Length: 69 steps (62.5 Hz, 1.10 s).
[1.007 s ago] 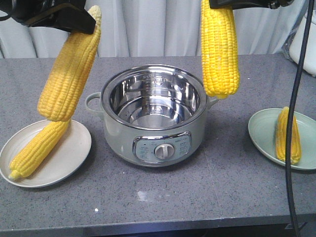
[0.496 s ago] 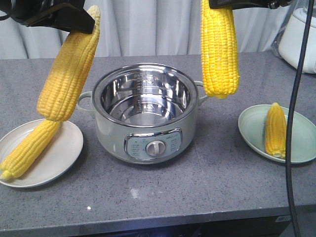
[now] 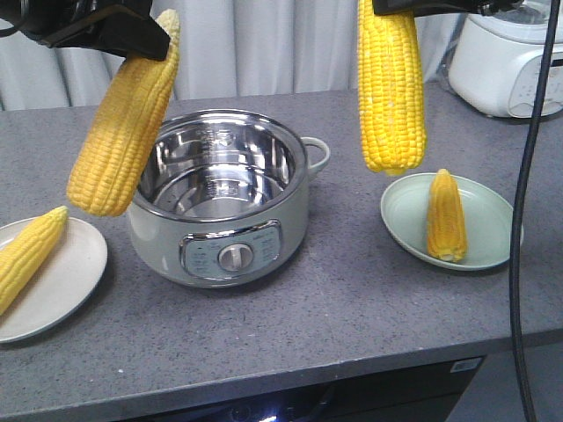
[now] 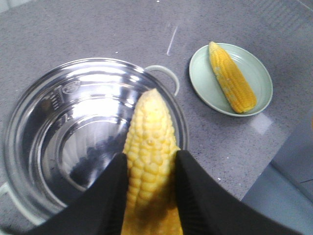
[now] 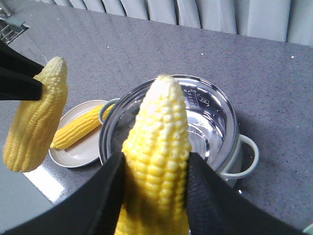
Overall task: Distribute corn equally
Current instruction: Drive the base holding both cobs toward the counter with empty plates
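Grey speckled stone forms the counter [image 3: 352, 308] that carries everything, and its near edge is the first hazard: anything rolling off a plate has an open run toward it. The steel pot [image 3: 295, 215] stands in the middle (a wide mouth close below both loads, so a slipped cob may well drop in or clang off the rim). To its left lies the cream plate [image 3: 66, 277], partly cut off by the frame edge, and to its right the green plate [image 3: 488, 220]. Both are shallow, with low rims that look unlikely to stop a rolling cob.

Each plate holds one ear already: the third cob [image 3: 26, 255] lies slantwise on the cream plate, and the fourth cob [image 3: 446, 215] rests on the green one. Two more hang in the air. The left cob [image 3: 123, 132] tilts above the gap between cream plate and pot, and the right cob [image 3: 391, 88] hangs nearly plumb, high between pot and green plate.

The left gripper [image 4: 149, 169] has its jaws closed on the left cob, and the right gripper [image 5: 156, 161] is likewise clamped on the right cob. Each grips near the upper end, so most of the weight dangles below the pads. That is the main worry: smooth kernels, a tapered shape and a long lever could let a cob swing or slide out during travel. Set down against the ear lying there, either could also roll off. A dark cable [image 3: 525, 176] hangs in front of the green plate and might snag the right arm.
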{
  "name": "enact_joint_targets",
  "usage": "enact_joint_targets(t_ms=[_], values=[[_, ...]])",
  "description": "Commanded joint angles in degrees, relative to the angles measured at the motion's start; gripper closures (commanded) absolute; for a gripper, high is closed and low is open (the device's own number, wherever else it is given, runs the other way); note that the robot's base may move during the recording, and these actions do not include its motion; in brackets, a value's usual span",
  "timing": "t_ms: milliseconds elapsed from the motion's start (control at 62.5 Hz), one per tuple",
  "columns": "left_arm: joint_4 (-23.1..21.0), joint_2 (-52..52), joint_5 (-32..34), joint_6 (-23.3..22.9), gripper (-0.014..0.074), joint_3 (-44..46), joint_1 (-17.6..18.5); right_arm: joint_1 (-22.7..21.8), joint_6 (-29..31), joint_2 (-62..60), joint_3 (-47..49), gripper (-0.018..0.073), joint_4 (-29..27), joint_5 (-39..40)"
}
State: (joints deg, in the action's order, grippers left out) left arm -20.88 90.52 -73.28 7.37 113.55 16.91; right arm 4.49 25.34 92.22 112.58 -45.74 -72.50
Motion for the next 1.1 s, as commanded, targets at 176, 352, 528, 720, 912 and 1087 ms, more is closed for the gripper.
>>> enact_joint_targets(t_ms=[176, 352, 528, 720, 912, 1087], values=[[-1.66, -2.49, 1.25, -0.41, 0.0604, 1.29, -0.13, -0.27, -0.02, -1.88, 1.67, 0.0533, -2.82, -1.44], [-1.66, -2.49, 1.25, -0.41, 0.0604, 1.29, -0.13, -0.27, -0.02, -1.88, 1.67, 0.0533, -2.82, -1.44], [-1.66, -2.49, 1.25, -0.41, 0.0604, 1.29, -0.13, -0.27, -0.02, -1.88, 1.67, 0.0533, -2.82, -1.44], [-1.64, -2.49, 1.25, -0.41, 0.0603, 1.29, -0.13, -0.27, -0.02, -1.88, 1.67, 0.0533, -2.82, -1.44], [-1.64, -2.49, 1.25, -0.41, 0.0603, 1.29, -0.13, -0.27, -0.02, -1.88, 1.67, 0.0533, -2.82, -1.44], [-1.64, -2.49, 1.25, -0.41, 0.0603, 1.29, -0.13, -0.27, -0.02, -1.88, 1.67, 0.0533, -2.82, -1.44]])
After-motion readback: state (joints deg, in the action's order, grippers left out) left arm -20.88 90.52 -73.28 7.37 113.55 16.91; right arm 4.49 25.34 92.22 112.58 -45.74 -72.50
